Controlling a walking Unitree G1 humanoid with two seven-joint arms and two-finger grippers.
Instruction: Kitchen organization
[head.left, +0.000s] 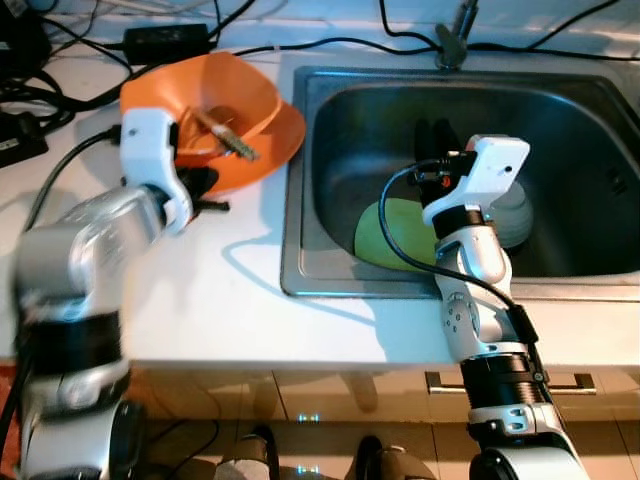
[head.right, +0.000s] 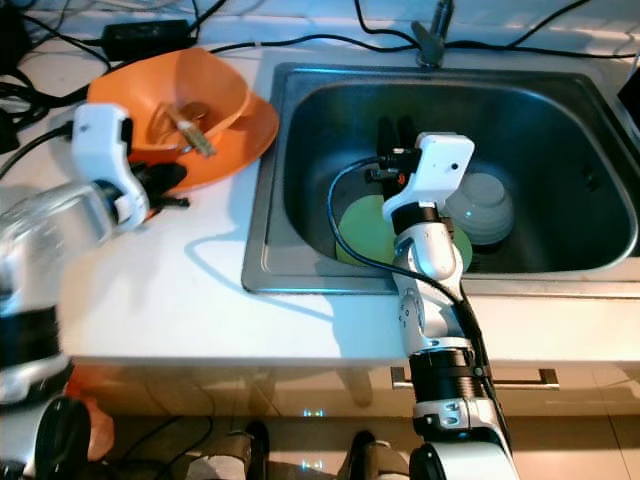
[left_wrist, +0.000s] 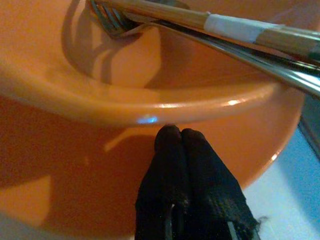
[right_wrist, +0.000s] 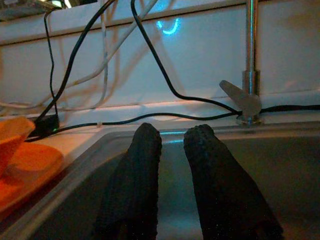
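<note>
An orange bowl (head.left: 225, 95) stands on an orange plate (head.left: 275, 145) on the white counter, left of the sink. In the bowl lie a fork (left_wrist: 107, 17) and a wooden stick with a white band (left_wrist: 240, 27). My left gripper (left_wrist: 175, 132) is shut, its tips over the plate and just under the bowl's rim, with nothing seen between them. My right gripper (head.left: 433, 135) hangs over the steel sink (head.left: 290, 270), fingers a little apart and empty. Below it lie a green plate (head.left: 385, 235) and an upturned grey bowl (head.left: 515, 215).
A faucet (head.left: 452, 40) stands behind the sink. Black cables and a power adapter (head.left: 165, 38) lie along the back of the counter. White counter (head.left: 200, 300) runs in front of the orange plate. A drawer handle (head.left: 560, 380) shows below the counter edge.
</note>
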